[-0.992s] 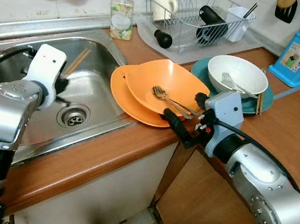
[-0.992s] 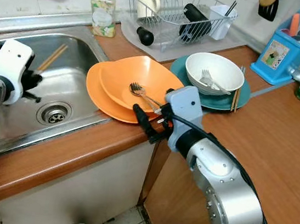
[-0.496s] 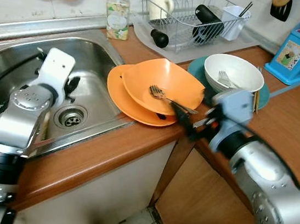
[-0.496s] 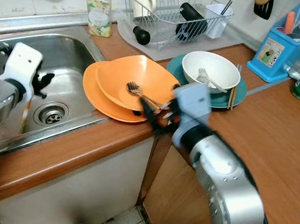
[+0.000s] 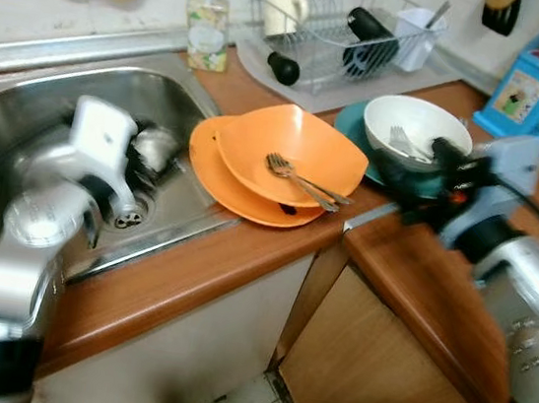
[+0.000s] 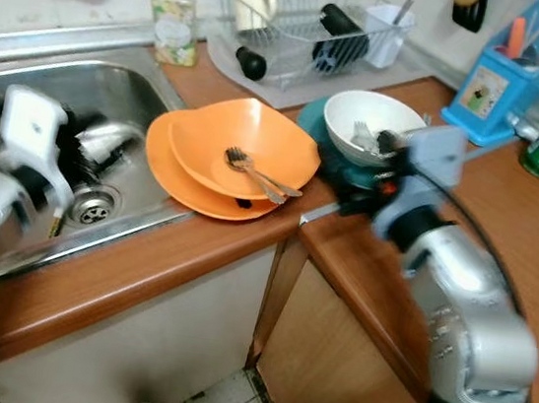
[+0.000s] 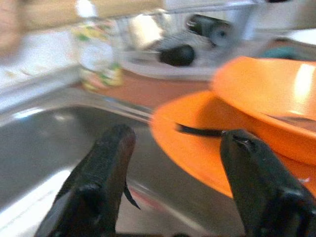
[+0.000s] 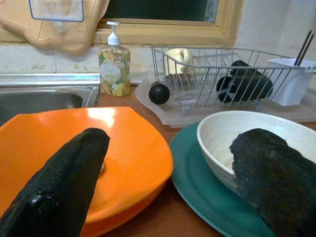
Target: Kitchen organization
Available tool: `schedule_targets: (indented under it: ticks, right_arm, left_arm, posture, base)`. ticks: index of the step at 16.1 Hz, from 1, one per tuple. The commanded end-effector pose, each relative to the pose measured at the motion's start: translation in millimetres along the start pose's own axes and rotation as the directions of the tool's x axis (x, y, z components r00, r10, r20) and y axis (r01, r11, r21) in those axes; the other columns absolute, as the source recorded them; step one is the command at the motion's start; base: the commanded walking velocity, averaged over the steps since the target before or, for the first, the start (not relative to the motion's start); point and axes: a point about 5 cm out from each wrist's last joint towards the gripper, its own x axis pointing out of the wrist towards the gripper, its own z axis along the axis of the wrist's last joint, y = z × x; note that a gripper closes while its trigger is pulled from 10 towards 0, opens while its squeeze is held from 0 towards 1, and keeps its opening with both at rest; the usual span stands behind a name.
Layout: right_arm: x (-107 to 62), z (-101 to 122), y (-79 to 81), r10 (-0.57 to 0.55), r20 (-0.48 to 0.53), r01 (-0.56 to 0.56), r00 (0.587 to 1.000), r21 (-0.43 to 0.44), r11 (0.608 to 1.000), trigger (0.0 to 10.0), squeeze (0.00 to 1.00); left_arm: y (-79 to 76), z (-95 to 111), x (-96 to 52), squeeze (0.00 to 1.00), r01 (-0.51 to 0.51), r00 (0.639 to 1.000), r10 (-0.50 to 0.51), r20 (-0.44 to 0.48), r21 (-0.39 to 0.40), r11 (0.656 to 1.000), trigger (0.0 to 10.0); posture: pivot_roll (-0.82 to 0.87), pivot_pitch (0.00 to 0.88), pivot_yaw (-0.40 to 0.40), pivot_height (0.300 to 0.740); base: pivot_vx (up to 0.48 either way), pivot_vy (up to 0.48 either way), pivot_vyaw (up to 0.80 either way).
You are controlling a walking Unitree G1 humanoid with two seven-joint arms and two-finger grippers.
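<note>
Centre frame, we see the right gripper [image 8: 163, 197], fingers spread and empty, facing the white bowl [image 5: 416, 131] on the teal plate [image 5: 359, 126] (left gripper [image 7: 173, 182] also parted, over the sink [image 5: 24, 100]); a careless reach might knock the forks [image 5: 402, 139] out.

Around the stack of two orange plastic plates [image 5: 285, 159] room is tight. A white ceramic bowl [image 5: 413, 131] on a teal plate [image 5: 359, 124] crowds its right edge. Behind it, a wire dish rack [image 5: 337, 27] and a soap bottle [image 5: 205, 24] stand near. The stainless steel sink basin [image 5: 22, 119] opens to its left. Bare wooden counter [image 5: 243, 253] runs along its front.
</note>
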Motion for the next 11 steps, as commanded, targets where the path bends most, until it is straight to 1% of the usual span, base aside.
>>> schedule_targets:
  ticks: [1,2,3,4,5,6,7,10,11]
  right_arm:
    - [0.1,-2,-6.2,0.022,-0.014,-0.022,1.0,0.002,1.0,10.0,0.0]
    - [-0.7,-5,-9.2,0.046,-0.036,-0.046,0.998,-0.001,0.999,10.0,0.0]
    - [-1.1,-8,-9.1,0.073,-0.05,-0.073,0.996,-0.006,0.997,10.0,0.0]
    - [-0.9,-11,-5.0,0.117,-0.058,-0.117,0.991,0.003,0.993,10.0,0.0]
    - [-0.9,-13,0.7,0.158,-0.061,-0.159,0.985,-0.001,0.987,10.0,0.0]
    - [-0.9,-14,3.3,0.169,-0.062,-0.169,0.984,0.002,0.986,10.0,0.0]
    - [0.4,-18,9.6,0.194,-0.067,-0.194,0.979,0.009,0.981,10.0,0.0]
    - [2.1,-21,13.3,0.213,-0.078,-0.214,0.974,-0.004,0.977,10.0,0.0]
    - [3.3,-25,13.8,0.211,-0.096,-0.214,0.973,-0.021,0.977,10.0,0.0]
  left_arm:
    - [-10.4,12,-7.9,0.5,0.069,0.995,-0.066,0.074,-0.045,0.997,10.0]
    - [-16.9,13,-13.6,0.35,0.102,0.992,-0.097,0.082,-0.063,0.993,10.0]
    - [-21.2,14,-16.9,0.23,0.122,0.989,-0.118,0.088,-0.051,0.991,10.0]
    - [-28.0,14,-21.5,0.19,0.166,0.983,-0.161,0.089,-0.057,0.984,10.0]
    - [-36.5,16,-25.8,0.19,0.225,0.972,-0.218,0.092,-0.075,0.971,10.0]
    - [-42.0,16,-28.7,0.18,0.265,0.962,-0.257,0.089,-0.087,0.96,10.0]
    - [-56.5,15,-36.8,0.17,0.352,0.936,-0.347,0.062,-0.111,0.929,10.0]
    - [-61.8,12,-37.1,0.17,0.376,0.927,-0.373,0.042,-0.125,0.918,10.0]
    - [-63.3,11,-34.3,0.17,0.377,0.926,-0.376,0.033,-0.118,0.919,10.0]
  posture:
    - [0.01,0.0,0.018,0.74]
    - [0.02,0.0,0.013,0.74]
    - [0.03,0.0,0.011,0.74]
    - [0.03,0.0,0.011,0.74]
    - [0.03,0.0,0.011,0.74]
    - [0.04,0.0,0.007,0.74]
    - [0.04,0.0,0.012,0.74]
    - [0.04,0.0,0.022,0.74]
    - [0.04,0.0,0.026,0.74]
  base:
    - [0.0,0.0,0.0]
    - [0.0,0.0,0.0]
    - [0.0,0.0,0.0]
    - [0.0,0.0,0.0]
    - [0.0,0.0,0.0]
    - [0.0,0.0,0.0]
    - [0.0,0.0,0.0]
    - [0.0,0.0,0.0]
    - [0.0,0.0,0.0]
